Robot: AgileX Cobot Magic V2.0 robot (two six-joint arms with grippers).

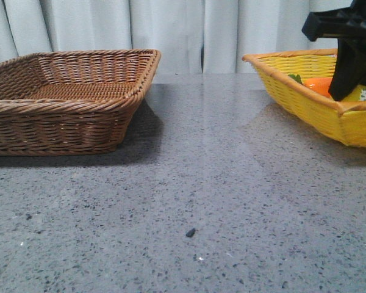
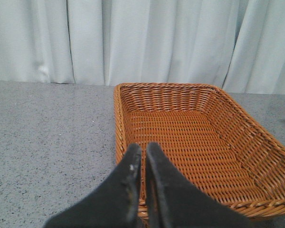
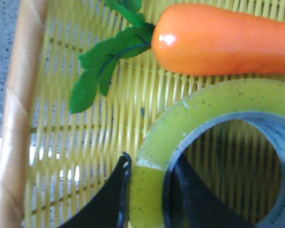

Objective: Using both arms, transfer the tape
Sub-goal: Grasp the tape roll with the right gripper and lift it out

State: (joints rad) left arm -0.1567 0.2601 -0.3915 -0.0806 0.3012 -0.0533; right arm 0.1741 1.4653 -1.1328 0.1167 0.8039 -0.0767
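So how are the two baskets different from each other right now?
The brown basket sits on the left of the table, the yellow basket on the right. The brown basket is dark brown wicker throughout; the yellow basket has an orange rim. The brown basket looks empty, while the yellow basket holds a carrot and the tape, with the right gripper straddling the tape's wall. Both are shallow, woven and rectangular.

Glossy tape (image 3: 218,102); wicker basket (image 3: 19,95).
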